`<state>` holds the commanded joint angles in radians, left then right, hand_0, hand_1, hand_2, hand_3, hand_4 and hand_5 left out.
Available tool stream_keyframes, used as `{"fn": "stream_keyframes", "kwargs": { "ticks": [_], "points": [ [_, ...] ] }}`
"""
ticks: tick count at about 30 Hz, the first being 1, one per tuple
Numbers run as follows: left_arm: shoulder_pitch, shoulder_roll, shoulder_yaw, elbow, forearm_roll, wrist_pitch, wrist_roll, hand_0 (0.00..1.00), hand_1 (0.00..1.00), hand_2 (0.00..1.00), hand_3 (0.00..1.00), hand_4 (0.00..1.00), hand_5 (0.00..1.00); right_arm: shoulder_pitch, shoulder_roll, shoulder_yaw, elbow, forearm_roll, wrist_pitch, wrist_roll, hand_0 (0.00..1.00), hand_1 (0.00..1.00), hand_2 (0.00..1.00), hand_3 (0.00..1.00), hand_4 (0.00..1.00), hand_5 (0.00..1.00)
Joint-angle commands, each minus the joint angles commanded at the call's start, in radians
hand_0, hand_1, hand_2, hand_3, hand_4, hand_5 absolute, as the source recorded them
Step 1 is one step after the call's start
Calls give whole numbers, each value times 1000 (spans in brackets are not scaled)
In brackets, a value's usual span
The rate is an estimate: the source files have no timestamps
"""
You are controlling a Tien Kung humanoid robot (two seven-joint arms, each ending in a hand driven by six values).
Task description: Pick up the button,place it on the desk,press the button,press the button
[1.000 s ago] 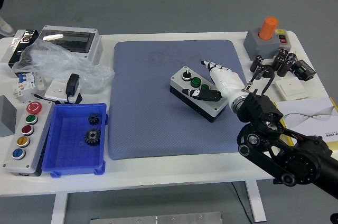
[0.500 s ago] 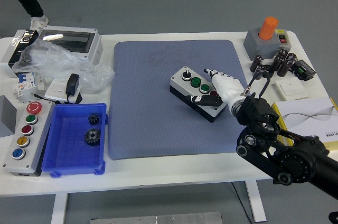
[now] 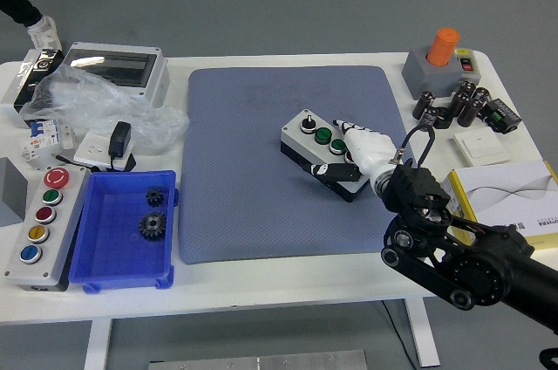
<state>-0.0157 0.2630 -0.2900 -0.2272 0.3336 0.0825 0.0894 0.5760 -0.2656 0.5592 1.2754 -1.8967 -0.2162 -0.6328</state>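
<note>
The button box [image 3: 299, 136] is a grey box with a black knob and two green buttons [image 3: 323, 134] on top. It lies at an angle on the blue mat [image 3: 244, 169], right of centre. My right hand [image 3: 350, 147], white-gloved on a black arm, lies over the box's right end. Its fingers [image 3: 347, 128] stretch across the top beside the green buttons, and its black thumb [image 3: 335, 171] lies along the box's front edge. The buttons under the hand are hidden. The left arm is out of view.
A grey control box with several coloured buttons [image 3: 39, 226] and a blue bin with two gears [image 3: 122, 230] sit at the left. A plastic bag [image 3: 96, 104] and an enclosure [image 3: 118, 69] are behind them. At the right are an orange-knob box [image 3: 440, 60], capacitors [image 3: 453, 104] and a paper box [image 3: 510, 195].
My right hand has come down over the button box. Its thumb has gone from the box's top to its front edge. A person's foot at top left has shifted.
</note>
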Motion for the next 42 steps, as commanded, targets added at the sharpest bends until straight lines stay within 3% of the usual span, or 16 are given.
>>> {"fn": "stream_keyframes", "kwargs": {
  "ticks": [4,5,10,11,16,17,21,22,27,28,33,34,39,40,42],
  "points": [
    [-1,-1,-1,0,1,0,-1,669,680,602,612,618,337,2,4,-5,-11,-15,-20,-13,761,814,853,998,998,676],
    [-1,-1,-1,0,1,0,-1,669,680,602,612,616,334,3,6,-7,-14,-19,-22,-13,590,694,722,998,998,531],
    [-2,0,-2,0,2,1,-1,669,680,602,612,616,334,7,11,-24,-19,-32,-22,-13,590,694,722,998,998,531],
    [-2,0,-2,0,2,1,-1,668,680,602,611,613,332,8,12,-29,-19,-34,-22,-13,307,570,602,925,932,378],
    [-4,1,-3,-1,2,1,-3,668,680,602,611,613,332,13,17,-47,-16,-44,-22,-13,307,570,602,925,932,378],
    [-5,1,-3,-1,2,1,-3,669,680,602,611,609,333,14,17,-50,-14,-46,-22,-13,270,538,551,819,876,332],
    [-5,0,-3,-1,1,1,-4,669,680,602,611,609,333,18,17,-61,-8,-56,-23,-13,270,538,551,819,876,332],
    [-5,0,-3,-1,1,1,-4,669,680,602,611,606,332,19,17,-65,-7,-59,-24,-13,263,530,519,674,855,317],
    [-5,0,-4,-1,3,2,-5,669,680,602,611,606,332,23,18,-83,-4,-69,-30,-13,263,530,519,674,855,317],
    [-5,0,-5,-1,3,2,-5,669,680,604,613,605,333,23,18,-86,-3,-72,-33,-13,253,498,487,497,744,229],
    [-7,0,-6,-1,4,3,-7,669,680,604,613,605,333,26,14,-96,2,-84,-54,-13,253,498,487,497,744,229],
    [-7,0,-5,-1,4,4,-7,669,680,605,613,603,338,27,12,-98,3,-87,-59,-13,256,503,469,381,696,100],
    [-6,0,-6,0,4,5,-8,669,680,605,613,603,338,30,6,-105,8,-93,-77,-13,256,503,469,381,696,100],
    [-6,0,-6,0,4,6,-8,669,680,605,614,602,342,31,5,-108,8,-94,-81,-13,263,512,470,348,651,42],
    [-6,0,-6,0,4,6,-8,669,680,605,614,602,342,34,1,-114,11,-95,-93,-7,263,512,470,348,651,42]
  ]
}}
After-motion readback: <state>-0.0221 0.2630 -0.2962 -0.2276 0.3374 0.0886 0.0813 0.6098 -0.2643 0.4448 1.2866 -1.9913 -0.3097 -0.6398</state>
